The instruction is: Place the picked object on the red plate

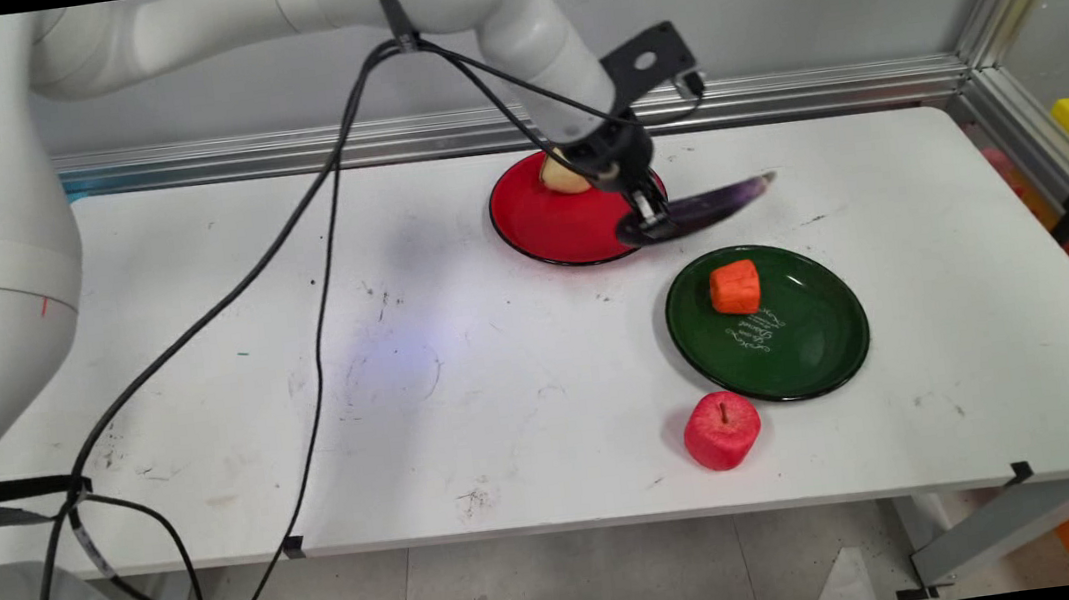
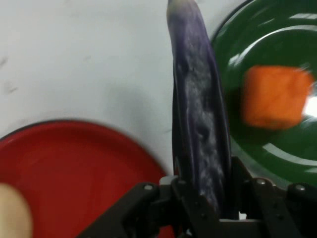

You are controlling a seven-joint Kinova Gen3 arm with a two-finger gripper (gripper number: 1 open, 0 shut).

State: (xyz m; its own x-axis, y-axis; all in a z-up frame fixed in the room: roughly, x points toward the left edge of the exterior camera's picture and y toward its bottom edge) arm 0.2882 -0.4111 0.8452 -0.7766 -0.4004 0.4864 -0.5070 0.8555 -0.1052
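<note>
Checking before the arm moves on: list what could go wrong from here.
The gripper holds the eggplant near one end, so its long free end may sag or swing and slip out. It hangs beside the red plate and close to the green plate holding the orange block, so it could knock either.

1. Was a white, glossy, round-jointed arm (image 1: 502, 12), lettered KINOVA in blue at 9 o'clock.
2. Carried black cables (image 1: 316, 234) banded by a black strap, looping toward 7 o'clock.
3. Ended in a black gripper (image 1: 651, 216) under a black drilled bracket (image 1: 648, 56).
4. Showed screws on its black linkage (image 2: 148, 208).
</note>
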